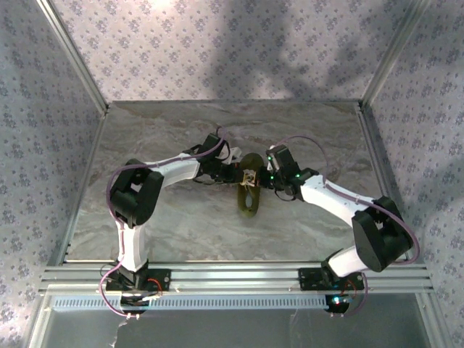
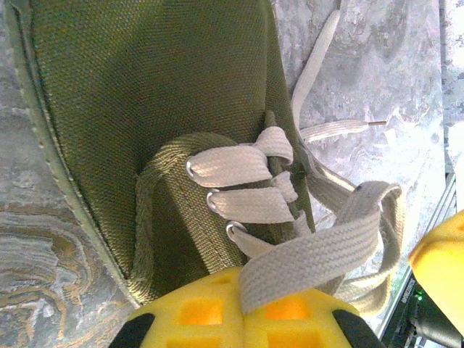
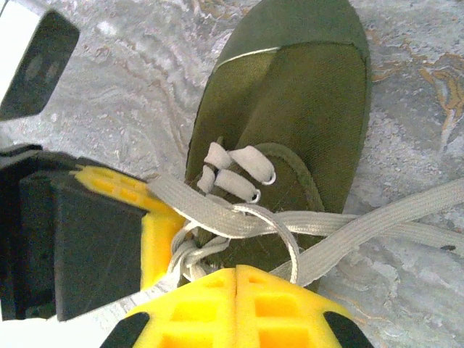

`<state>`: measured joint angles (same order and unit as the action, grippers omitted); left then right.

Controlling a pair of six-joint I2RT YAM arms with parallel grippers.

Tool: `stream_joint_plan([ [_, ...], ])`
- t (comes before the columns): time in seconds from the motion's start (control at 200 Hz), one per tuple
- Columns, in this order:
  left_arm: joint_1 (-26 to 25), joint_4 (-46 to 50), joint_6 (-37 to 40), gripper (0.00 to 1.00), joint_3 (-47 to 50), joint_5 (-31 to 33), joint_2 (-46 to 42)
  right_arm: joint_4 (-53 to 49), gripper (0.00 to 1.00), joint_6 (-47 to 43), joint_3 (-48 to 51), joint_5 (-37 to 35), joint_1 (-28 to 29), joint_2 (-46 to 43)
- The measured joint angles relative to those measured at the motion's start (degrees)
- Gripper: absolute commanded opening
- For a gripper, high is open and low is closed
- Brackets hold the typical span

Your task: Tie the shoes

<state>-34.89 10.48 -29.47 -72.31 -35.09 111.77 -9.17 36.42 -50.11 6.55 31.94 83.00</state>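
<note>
The olive-green shoe (image 1: 250, 199) lies mid-table between my two grippers, its toe pointing away from the arms. In the left wrist view the shoe (image 2: 145, 94) fills about half the frame. My left gripper (image 2: 243, 312) is shut, with a flat white lace (image 2: 319, 250) coming out from between its yellow tips. In the right wrist view, my right gripper (image 3: 237, 283) hangs shut just above the shoe (image 3: 304, 94) at its opening. A lace loop (image 3: 290, 239) and a knotted bundle pass behind its tips. Whether one is pinched is hidden. The left gripper (image 1: 239, 174) and right gripper (image 1: 262, 179) nearly touch.
The marbled table top (image 1: 181, 217) is fenced by aluminium rails (image 1: 232, 275) and patterned walls. A loose lace end (image 2: 341, 129) trails on the table beside the shoe. A yellow finger of the right gripper (image 2: 442, 261) sits close to the left gripper.
</note>
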Motion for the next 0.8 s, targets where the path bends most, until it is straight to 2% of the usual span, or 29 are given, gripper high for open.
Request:
stream_joint_plan([
  [0.45, 1.05, -0.02, 0.0, 0.0, 0.0, 0.15, 0.0, -4.0, 0.0, -8.24, 2.45, 2.56, -0.59, -4.24],
  [0.545, 1.03, -0.02, 0.0, 0.0, 0.0, -0.04, 0.0, -4.76, 0.0, -8.11, 2.43, 1.57, -0.59, -4.26],
  [0.799, 0.11, -0.02, 0.02, 0.0, 0.0, -0.13, 0.0, -5.03, 0.1, -2.16, -1.16, -1.42, 0.5, -0.66],
])
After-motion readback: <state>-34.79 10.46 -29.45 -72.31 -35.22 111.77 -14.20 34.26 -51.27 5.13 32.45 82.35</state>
